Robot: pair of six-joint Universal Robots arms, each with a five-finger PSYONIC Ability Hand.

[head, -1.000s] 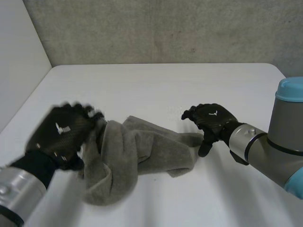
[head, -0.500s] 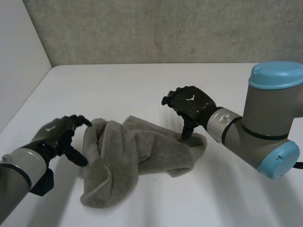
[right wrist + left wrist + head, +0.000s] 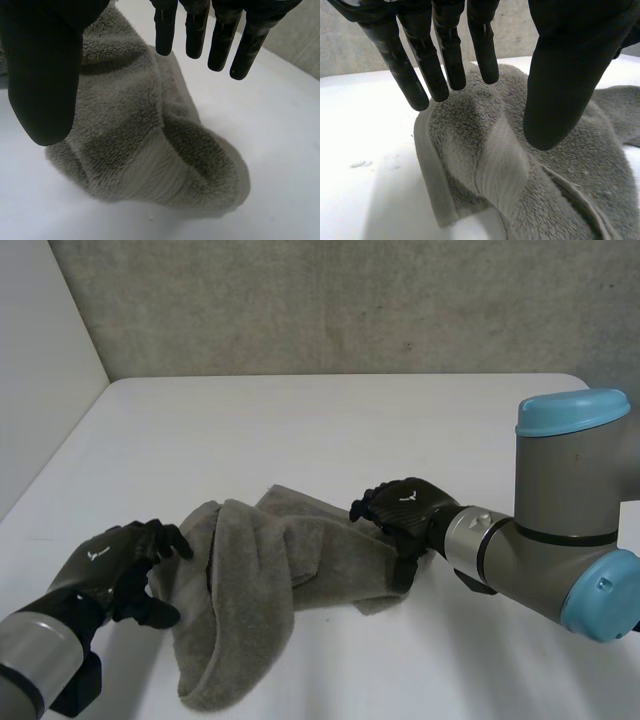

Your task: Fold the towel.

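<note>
Right hand [image 3: 405,510] lower, at towel [image 3: 270,580] end; left hand [image 3: 115,565] beside; both wide.

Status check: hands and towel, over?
Left hand open beside towel, left edge. Right hand open over its right end. Towel crumpled on table, not folded. Nothing blocking.
</note>
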